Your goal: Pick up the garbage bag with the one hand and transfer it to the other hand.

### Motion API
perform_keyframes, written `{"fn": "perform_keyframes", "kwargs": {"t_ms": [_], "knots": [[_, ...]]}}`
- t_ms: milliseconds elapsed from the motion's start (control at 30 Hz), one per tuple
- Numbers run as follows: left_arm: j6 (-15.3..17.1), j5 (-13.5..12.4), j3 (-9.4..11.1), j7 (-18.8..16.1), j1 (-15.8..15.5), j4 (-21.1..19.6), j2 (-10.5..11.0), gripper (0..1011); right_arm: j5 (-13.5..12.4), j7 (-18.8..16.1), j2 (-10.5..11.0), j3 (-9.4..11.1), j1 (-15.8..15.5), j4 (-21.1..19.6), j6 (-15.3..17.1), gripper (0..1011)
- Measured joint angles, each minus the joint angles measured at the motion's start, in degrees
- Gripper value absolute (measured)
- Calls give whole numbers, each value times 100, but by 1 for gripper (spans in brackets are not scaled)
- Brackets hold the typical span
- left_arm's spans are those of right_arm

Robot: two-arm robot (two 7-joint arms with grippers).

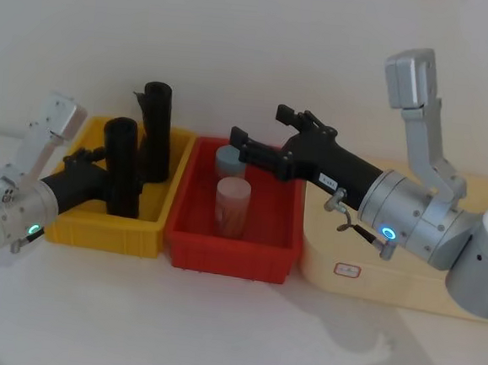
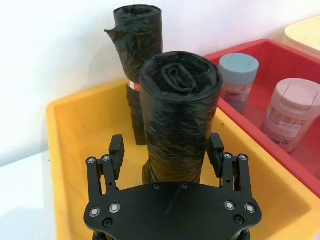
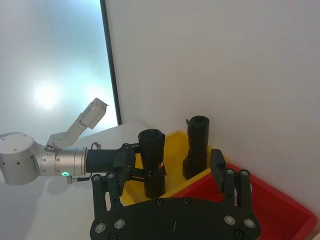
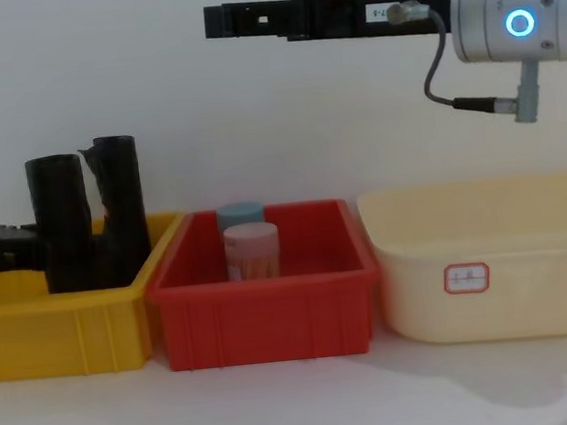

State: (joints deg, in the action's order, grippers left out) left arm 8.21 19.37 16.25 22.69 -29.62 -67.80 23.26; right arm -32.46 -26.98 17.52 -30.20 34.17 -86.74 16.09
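The garbage bag [image 1: 122, 169], a thick black flat-ended roll, stands upright in the yellow bin [image 1: 96, 230]. My left gripper [image 1: 109, 182], on the green-ringed arm, reaches into that bin. In the left wrist view its open gripper [image 2: 166, 150] straddles the garbage bag [image 2: 180, 115] low down, with a gap on one side. My right gripper [image 1: 257, 124], on the blue-ringed arm, hangs open high above the red bin [image 1: 230, 253], apart from the roll. The right wrist view shows that gripper [image 3: 171, 157] with the garbage bag [image 3: 152, 160] farther off.
A slimmer black roll with a ragged top [image 1: 156, 133] stands just behind the bag in the yellow bin. The red bin holds a pink jar [image 1: 232, 205] and a grey-lidded jar [image 1: 229, 160]. A cream tub [image 1: 372, 277] sits at the right.
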Motion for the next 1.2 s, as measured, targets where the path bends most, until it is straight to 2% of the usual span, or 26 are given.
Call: {"fn": "perform_keyframes", "kwargs": {"t_ms": [533, 833, 967, 1000, 1100, 1200], "knots": [[-309, 47, -51, 178, 21, 102, -62, 1000, -88, 72, 58, -29, -26, -88, -27, 1000], [-370, 67, -61, 208, 25, 121, -75, 816, -148, 128, 88, -43, -39, -89, -14, 1000], [-386, 72, -63, 220, 27, 126, -78, 659, -171, 156, 98, -60, -23, -29, 29, 1000], [-389, 72, -64, 221, 28, 126, -78, 659, -171, 156, 98, -60, -23, -29, 29, 1000], [-395, 74, -66, 225, 29, 128, -80, 544, -191, 159, 97, -85, 21, 90, 74, 1000], [-401, 76, -68, 228, 30, 130, -81, 497, -211, 152, 83, -113, 82, 235, 114, 1000]]}}
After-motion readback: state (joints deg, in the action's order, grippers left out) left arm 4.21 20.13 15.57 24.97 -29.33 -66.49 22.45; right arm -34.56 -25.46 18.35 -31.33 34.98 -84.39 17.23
